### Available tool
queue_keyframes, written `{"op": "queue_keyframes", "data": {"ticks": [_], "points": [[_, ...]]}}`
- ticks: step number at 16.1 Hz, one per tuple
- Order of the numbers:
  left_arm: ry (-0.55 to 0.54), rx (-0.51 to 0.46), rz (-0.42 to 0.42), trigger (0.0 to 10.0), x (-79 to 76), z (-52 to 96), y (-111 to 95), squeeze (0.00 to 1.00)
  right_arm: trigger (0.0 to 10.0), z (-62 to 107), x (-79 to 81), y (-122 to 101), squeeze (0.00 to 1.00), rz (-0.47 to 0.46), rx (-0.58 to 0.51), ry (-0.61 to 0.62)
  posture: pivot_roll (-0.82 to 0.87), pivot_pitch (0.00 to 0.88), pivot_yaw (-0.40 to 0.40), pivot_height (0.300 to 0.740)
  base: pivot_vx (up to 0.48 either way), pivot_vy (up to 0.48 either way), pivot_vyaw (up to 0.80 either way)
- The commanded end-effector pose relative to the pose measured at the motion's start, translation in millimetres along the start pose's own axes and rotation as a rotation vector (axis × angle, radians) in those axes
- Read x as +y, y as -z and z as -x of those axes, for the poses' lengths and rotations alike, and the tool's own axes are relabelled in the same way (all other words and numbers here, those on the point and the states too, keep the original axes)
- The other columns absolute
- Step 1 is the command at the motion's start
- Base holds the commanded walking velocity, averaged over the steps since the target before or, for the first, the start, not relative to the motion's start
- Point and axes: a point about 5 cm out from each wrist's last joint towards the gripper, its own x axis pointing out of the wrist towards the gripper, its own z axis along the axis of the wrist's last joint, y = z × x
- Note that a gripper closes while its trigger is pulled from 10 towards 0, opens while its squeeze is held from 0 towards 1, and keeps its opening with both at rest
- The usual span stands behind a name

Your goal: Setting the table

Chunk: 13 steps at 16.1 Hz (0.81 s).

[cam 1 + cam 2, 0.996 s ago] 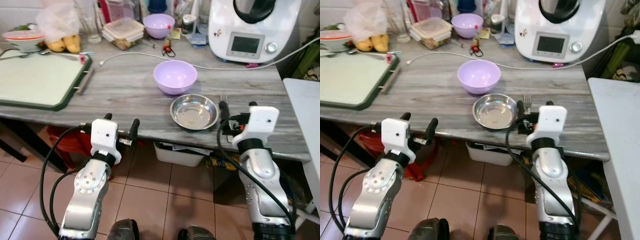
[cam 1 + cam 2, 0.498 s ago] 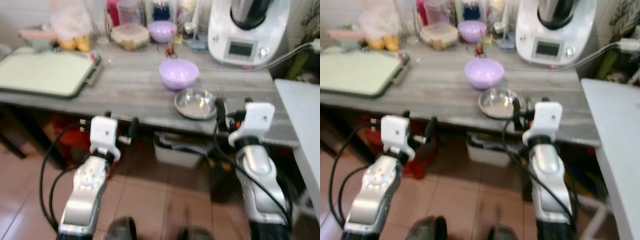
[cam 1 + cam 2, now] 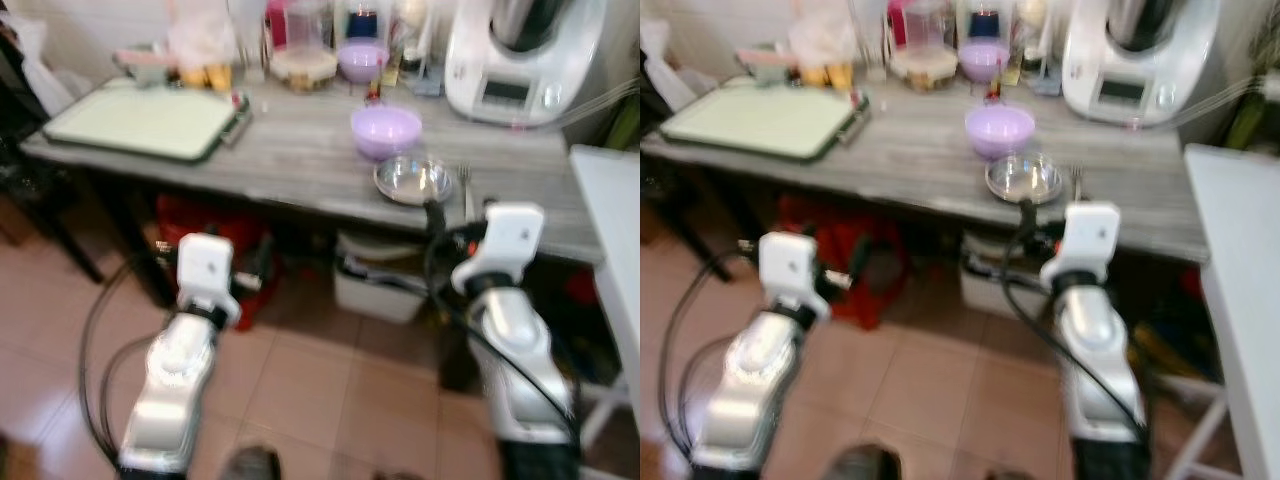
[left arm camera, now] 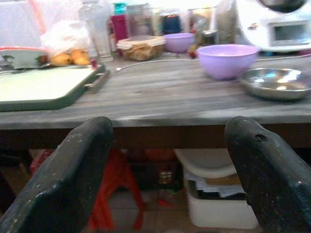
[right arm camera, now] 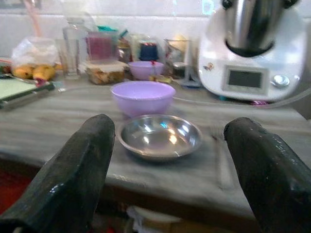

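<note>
Here, both end effectors, left (image 4: 165,170) and right (image 5: 167,165), hang empty with fingers spread wide, short of the table (image 3: 300,160); the steel bowl (image 3: 413,180) sits near its front edge, purple bowl (image 3: 386,130) just behind at 11 o'clock, fork (image 3: 464,185) at 3 o'clock, handy for laying

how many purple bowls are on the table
2. A larger purple bowl sits near the front, just behind the steel dish. A smaller purple bowl is at the back among the jars and containers. More could be hidden in that clutter.
</note>
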Motion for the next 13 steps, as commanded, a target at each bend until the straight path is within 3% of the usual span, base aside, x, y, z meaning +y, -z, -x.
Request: {"op": "queue_keyframes", "data": {"ticks": [1, 7, 13], "points": [[0.002, -0.011, -0.019, 10.0, 1.6, -1.0, -2.8, 0.00, 10.0, -1.3, -0.6, -1.3, 0.00, -0.014, -0.002, 0.014, 0.03, 0.000, 0.012, 0.740, 0.000, 0.000, 0.00], [0.039, -0.032, -0.006, 10.0, -0.6, 0.3, -6.0, 0.00, 10.0, -1.6, -1.0, -0.2, 0.00, -0.015, 0.009, 0.016, 0.03, 0.006, 0.010, 0.740, 0.000, 0.000, 0.00], [0.055, -0.033, 0.021, 10.0, -2.4, 2.4, -6.7, 0.00, 10.0, -0.2, -2.0, 2.0, 0.00, -0.014, 0.023, 0.012, 0.02, 0.016, 0.007, 0.740, 0.000, -0.231, -0.47]]}}
